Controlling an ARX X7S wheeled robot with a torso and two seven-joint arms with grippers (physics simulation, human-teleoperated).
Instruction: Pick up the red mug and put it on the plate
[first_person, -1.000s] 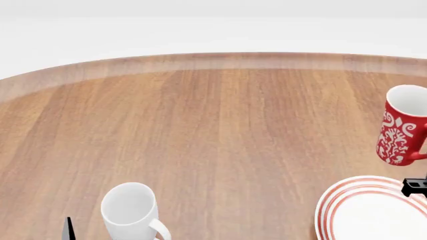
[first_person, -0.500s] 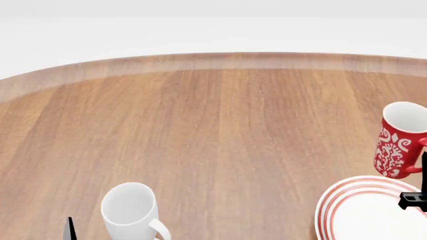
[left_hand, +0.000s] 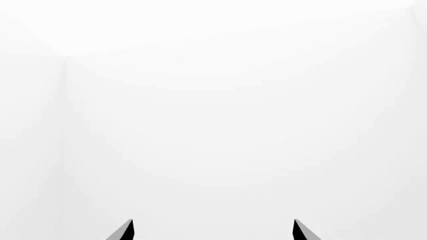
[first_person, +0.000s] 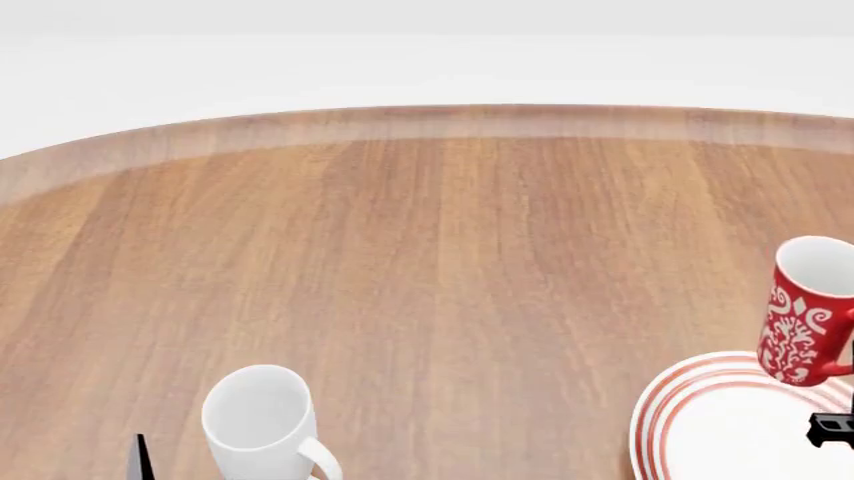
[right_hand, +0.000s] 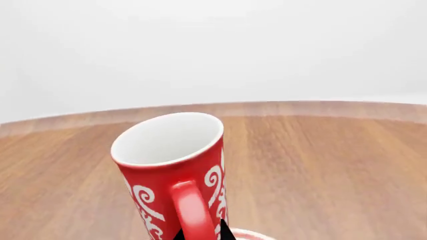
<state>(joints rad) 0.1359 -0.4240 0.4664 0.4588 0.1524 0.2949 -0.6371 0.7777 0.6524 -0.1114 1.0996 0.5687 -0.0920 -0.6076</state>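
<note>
- We find the red mug (first_person: 805, 322) at the right edge of the head view, upright with its white mouth open upward, its base over the far rim of the plate (first_person: 694, 420); we cannot tell whether base and rim touch.
- The plate lies on the wooden desk (first_person: 441, 260) at the lower right, partly cut off by the frame.
- In the right wrist view the red mug (right_hand: 175, 172) fills the foreground, handle turned toward the camera, with a sliver of plate rim (right_hand: 250, 234) below it.
- The right gripper (right_hand: 200, 235) shows only dark finger tips either side of the handle; we judge them clenched on the red mug.
- The left gripper (left_hand: 212, 231) points at blank white background; its fingers (left_hand: 123, 231) stand wide apart, released, holding nothing.
- A plain white mug (first_person: 264, 420) stands on the desk at lower left, well apart from the plate.
</note>
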